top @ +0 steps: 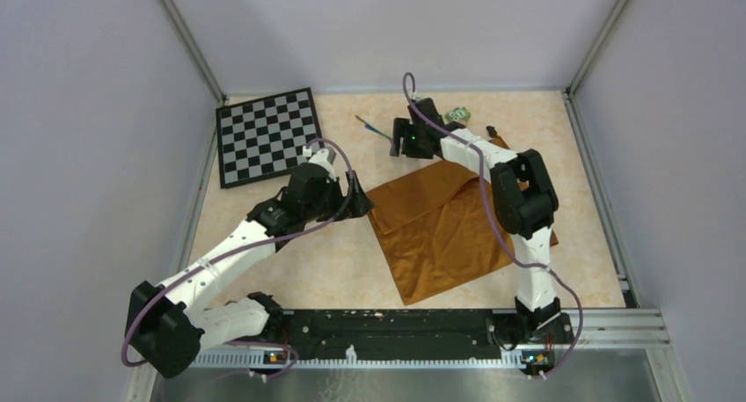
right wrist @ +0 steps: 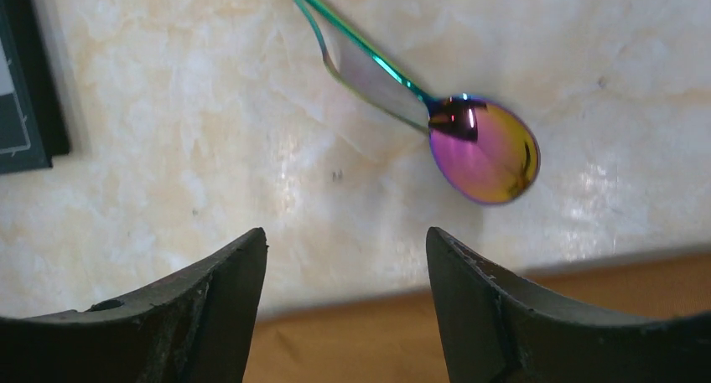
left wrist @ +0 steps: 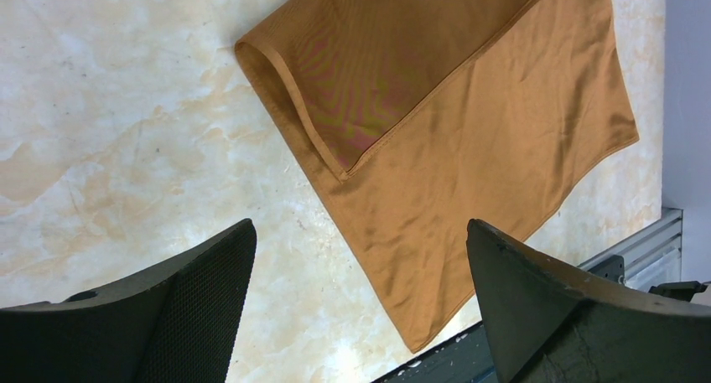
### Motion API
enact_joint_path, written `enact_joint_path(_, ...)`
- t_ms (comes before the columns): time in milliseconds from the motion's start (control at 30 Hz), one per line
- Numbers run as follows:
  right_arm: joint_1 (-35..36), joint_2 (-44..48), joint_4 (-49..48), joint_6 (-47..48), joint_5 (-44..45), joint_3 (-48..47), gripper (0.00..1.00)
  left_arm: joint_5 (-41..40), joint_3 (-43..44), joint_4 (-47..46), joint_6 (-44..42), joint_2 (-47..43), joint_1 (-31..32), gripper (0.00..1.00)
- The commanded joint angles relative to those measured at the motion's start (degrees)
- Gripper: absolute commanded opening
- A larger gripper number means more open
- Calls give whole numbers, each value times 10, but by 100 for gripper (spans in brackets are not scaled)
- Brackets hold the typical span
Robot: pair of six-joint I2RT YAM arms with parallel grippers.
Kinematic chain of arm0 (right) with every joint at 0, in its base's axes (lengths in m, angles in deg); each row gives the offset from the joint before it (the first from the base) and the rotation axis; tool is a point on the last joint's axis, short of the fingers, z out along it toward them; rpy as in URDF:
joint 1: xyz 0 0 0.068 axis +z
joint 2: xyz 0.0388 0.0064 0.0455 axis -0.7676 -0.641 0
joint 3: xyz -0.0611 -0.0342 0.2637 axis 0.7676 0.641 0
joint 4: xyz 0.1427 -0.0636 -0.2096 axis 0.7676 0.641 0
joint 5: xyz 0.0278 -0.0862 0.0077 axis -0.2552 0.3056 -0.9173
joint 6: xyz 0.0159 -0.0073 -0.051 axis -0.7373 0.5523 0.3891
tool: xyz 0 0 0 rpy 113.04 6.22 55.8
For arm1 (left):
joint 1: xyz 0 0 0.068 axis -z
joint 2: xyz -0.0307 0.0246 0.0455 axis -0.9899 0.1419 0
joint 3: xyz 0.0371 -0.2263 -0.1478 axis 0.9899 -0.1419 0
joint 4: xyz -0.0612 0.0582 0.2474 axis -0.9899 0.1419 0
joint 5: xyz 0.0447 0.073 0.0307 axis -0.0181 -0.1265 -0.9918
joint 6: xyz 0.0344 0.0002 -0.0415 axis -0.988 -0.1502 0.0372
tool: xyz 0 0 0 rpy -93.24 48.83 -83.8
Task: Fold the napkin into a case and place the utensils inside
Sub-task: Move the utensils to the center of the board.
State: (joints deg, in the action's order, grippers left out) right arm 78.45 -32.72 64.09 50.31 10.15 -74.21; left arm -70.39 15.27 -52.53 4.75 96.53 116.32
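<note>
Left gripper (left wrist: pixel 360 232): fingers spread wide, nothing between them. It hangs above the table (top: pixel 308 270) at the left corner of the napkin (top: pixel 449 226).
Right gripper (right wrist: pixel 345 236): fingers apart and empty. It hovers over bare tabletop just short of the utensils (top: pixel 374 127), with the napkin's far edge directly below it.
Napkin: orange-brown, shiny, lying flat right of centre and set at an angle to the table edges. One layer is folded over the far part, and its hemmed edge runs diagonally across the lower layer. The right arm hides the right portion. No pouch shape is formed.
Utensils: both lie on the table beyond the napkin, not touching it.
Spoon (right wrist: pixel 485 150): bowl up, purple-gold, with the handle pointing away from the napkin.
Second piece (right wrist: pixel 369 69): a flat blade lying along the spoon handle and touching it; which lies on top cannot be told.
Chessboard (top: pixel 268 136): far left, apart from the napkin.
Green block (top: pixel 456 114): far edge, behind the right arm.
</note>
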Motion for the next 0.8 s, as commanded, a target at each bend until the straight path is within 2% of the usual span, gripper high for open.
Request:
enact_joint_path(0, 20, -57, 45, -2, 112, -97, 69, -8, 8, 7, -7, -13, -4, 99)
enact_joint_path(633, 24, -242, 131, 14, 206, -329, 62, -40, 22, 43, -32, -40, -7, 99)
enact_joint_path(767, 23, -274, 147, 31, 229, -383, 55, -44, 22, 48, -38, -44, -9, 99)
